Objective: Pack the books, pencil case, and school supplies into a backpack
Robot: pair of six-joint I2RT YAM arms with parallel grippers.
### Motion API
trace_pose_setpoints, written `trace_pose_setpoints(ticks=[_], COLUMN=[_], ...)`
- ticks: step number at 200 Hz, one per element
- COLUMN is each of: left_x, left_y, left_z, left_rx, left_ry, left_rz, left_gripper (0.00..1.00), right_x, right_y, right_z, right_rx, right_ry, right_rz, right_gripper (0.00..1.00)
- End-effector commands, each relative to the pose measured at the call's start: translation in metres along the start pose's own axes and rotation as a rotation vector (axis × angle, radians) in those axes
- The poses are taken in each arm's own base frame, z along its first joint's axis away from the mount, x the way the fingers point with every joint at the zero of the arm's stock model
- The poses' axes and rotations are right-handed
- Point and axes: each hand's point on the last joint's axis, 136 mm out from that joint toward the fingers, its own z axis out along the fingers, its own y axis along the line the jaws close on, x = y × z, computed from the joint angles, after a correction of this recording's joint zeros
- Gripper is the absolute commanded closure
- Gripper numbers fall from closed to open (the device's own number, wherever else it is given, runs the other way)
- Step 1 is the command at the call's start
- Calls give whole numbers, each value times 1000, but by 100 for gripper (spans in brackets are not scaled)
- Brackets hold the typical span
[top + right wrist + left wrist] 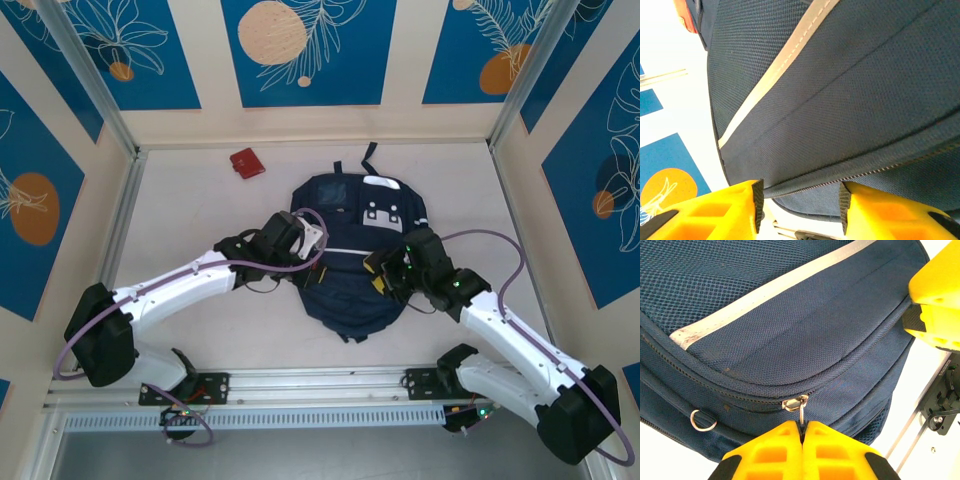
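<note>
On the table (190, 215), near its middle, the backpack (350, 250) lies flat with its front face up. Its long axis runs from the near edge to the far wall, and the handle end points away. It is soft fabric and should sag, so hard parts give a better hold. The left gripper (802, 432) is closed on the zipper pull (801, 412). The right gripper (801, 197) stands apart across the zipper seam (880, 167).
</note>
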Motion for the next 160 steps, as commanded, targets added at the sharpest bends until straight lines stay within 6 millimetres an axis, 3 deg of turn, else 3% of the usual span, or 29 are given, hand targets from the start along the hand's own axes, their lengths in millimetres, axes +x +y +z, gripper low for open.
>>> trace_pose_setpoints(ticks=[1,41,78,98,138,151,160], left_x=[-11,-10,-6,-6,-15,-18,-22], left_y=[-12,-2,51,69,83,90,95], left_z=[-11,-13,-22,-24,-20,-20,-22], left_rx=[38,-19,-234,-271,-269,-285,-297], left_ry=[-56,-54,-55,-59,-59,-55,-62], left_rz=[48,43,-78,-134,-176,-212,-239], left_gripper=[100,100,100,100,100,93,82], right_x=[-7,-17,-27,-26,-26,-25,-24], right_y=[9,11,5,8,17,20,22], right_z=[1,7,-3,-3,-4,-4,-3], right_rx=[-12,14,90,70,44,38,37], right_ry=[-25,-22,-77,-49,-32,-24,-13], right_rz=[-1,-17,-61,-62,-78,-84,-87], right_gripper=[55,77,94,96,99,99,99])
